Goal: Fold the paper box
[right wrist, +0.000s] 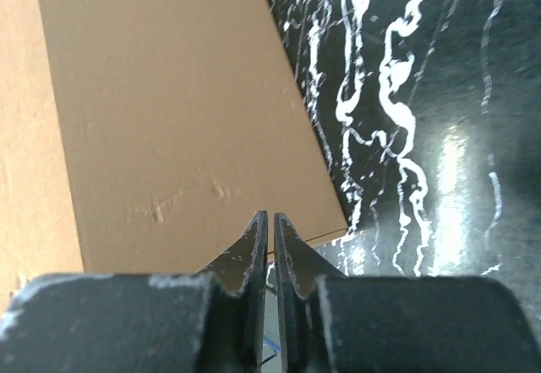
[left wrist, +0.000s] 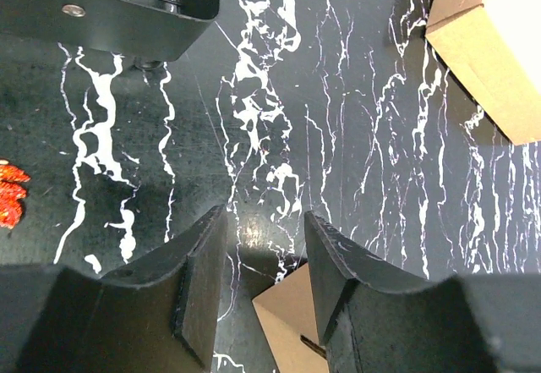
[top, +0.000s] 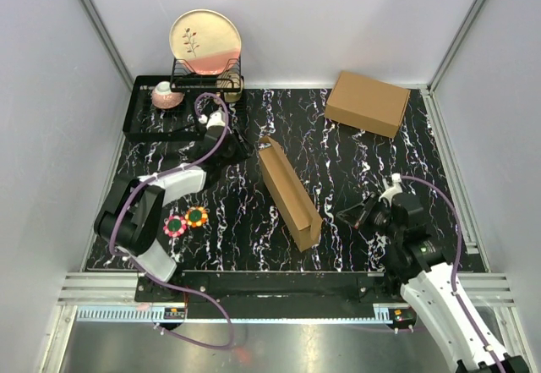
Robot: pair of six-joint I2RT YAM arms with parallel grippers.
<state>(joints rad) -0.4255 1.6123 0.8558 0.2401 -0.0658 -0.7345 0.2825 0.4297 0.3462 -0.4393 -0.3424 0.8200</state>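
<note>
The plain brown corrugated-cardboard paper box (top: 289, 194) stands on edge at the centre of the black marbled table (top: 355, 161), apparently at its closing fold. The left gripper (left wrist: 264, 221) is spread and empty at the box's far end; the right gripper (right wrist: 270, 221) is pressed together and empty — next, the lid likely needs tucking.

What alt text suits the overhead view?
A partly folded brown cardboard paper box lies diagonally on a black marbled table between the left arm and right arm. A closed brown cardboard box sits far right; a black dish rack holding a cream plate, far left.

Bright overhead light; table (right wrist: 448, 161) glare; foreground soft.
</note>
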